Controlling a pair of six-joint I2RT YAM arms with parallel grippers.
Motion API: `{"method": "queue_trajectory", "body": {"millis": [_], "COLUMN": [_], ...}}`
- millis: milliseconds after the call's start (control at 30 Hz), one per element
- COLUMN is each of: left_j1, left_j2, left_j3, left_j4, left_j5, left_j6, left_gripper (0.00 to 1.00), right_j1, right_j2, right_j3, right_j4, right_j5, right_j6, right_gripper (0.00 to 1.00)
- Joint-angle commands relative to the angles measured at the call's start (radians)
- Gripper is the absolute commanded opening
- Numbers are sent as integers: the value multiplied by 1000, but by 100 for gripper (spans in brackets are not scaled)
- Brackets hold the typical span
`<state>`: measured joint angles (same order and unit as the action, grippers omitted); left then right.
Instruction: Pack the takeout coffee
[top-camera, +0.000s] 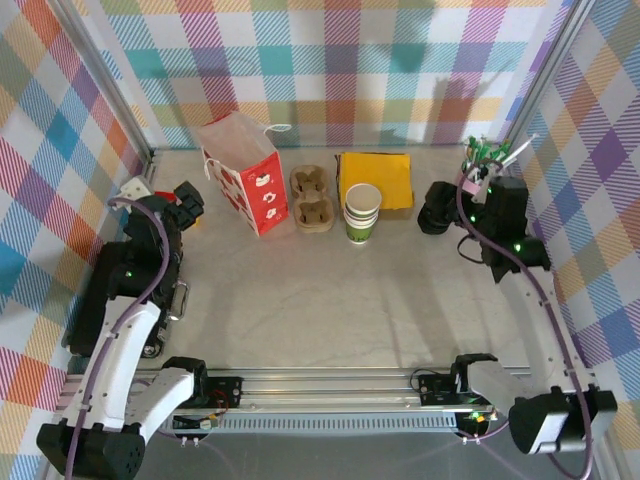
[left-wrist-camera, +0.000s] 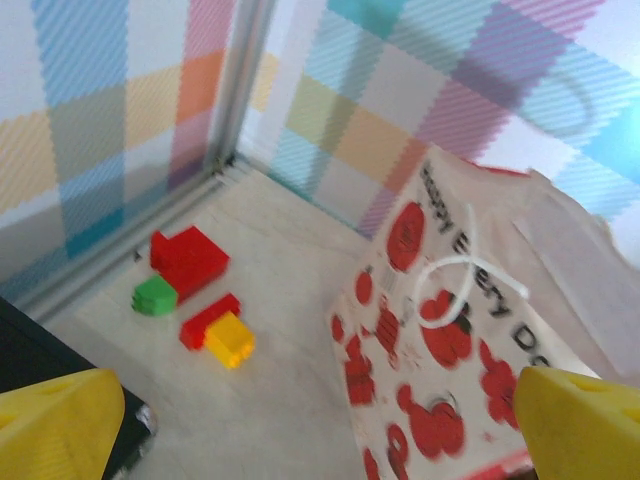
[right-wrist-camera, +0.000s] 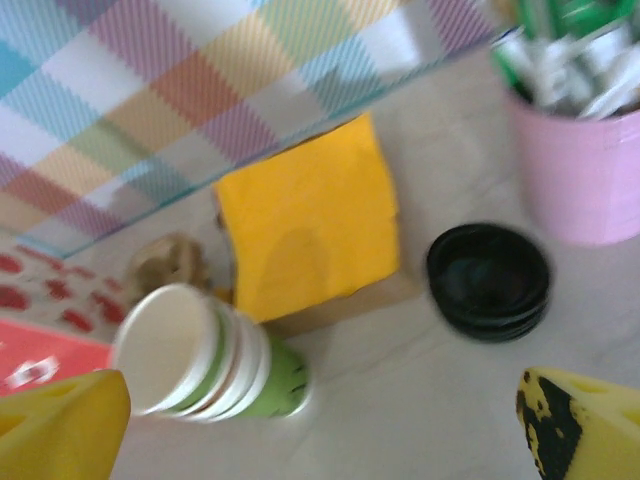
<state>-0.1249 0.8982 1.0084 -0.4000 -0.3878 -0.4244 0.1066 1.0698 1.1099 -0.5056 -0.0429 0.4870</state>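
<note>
Mid-desk, beside the carrier (top-camera: 311, 198), the takeout coffee cup (top-camera: 363, 197) tops a nested stack (top-camera: 361, 230). My left end effector (top-camera: 187, 203) and right end effector (top-camera: 436, 208) hang spread, empty. Friction could drag several cups up together.

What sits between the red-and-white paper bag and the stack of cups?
The brown pulp cup carrier sits between the paper bag and the cup stack, seen most clearly in the top external view.

White paper bag with red print (left-wrist-camera: 440, 330): cut by right, bottom edges; lettering blurred. Pink tub (right-wrist-camera: 585, 170): cut by right edge, contents blurred. Brown pulp carrier (right-wrist-camera: 165, 262): partly hidden behind nested white-green paper cups (right-wrist-camera: 200, 355). Left hand (left-wrist-camera: 320, 435) fingertips (left-wrist-camera: 60, 420): cut by bottom corners.
</note>
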Motion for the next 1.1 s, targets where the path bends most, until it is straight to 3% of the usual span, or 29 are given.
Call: {"method": "queue_trajectory", "body": {"millis": [0, 167, 367, 533, 700, 1067], "left_j1": [-22, -36, -44, -44, -45, -46], "left_j2": [21, 31, 4, 16, 25, 26], "left_j3": [83, 179, 179, 176, 167, 164], "left_j4": [-347, -463, -445, -428, -412, -414], "left_j5": [221, 412, 540, 571, 578, 556], "left_j6": [-29, 44, 69, 71, 70, 87], "left_gripper": [100, 100, 100, 100, 100, 100], "right_j1": [123, 277, 311, 318, 318, 321], "right_j2": [130, 314, 526, 671, 780, 852], "right_j3": [170, 364, 496, 607, 701, 769], "right_j4": [-348, -437, -445, -450, -469, -486], "right_j5": [8, 122, 146, 165, 174, 159], "right_j6": [106, 148, 161, 145, 133, 124], "right_gripper": [99, 94, 83, 72, 54, 17]}}
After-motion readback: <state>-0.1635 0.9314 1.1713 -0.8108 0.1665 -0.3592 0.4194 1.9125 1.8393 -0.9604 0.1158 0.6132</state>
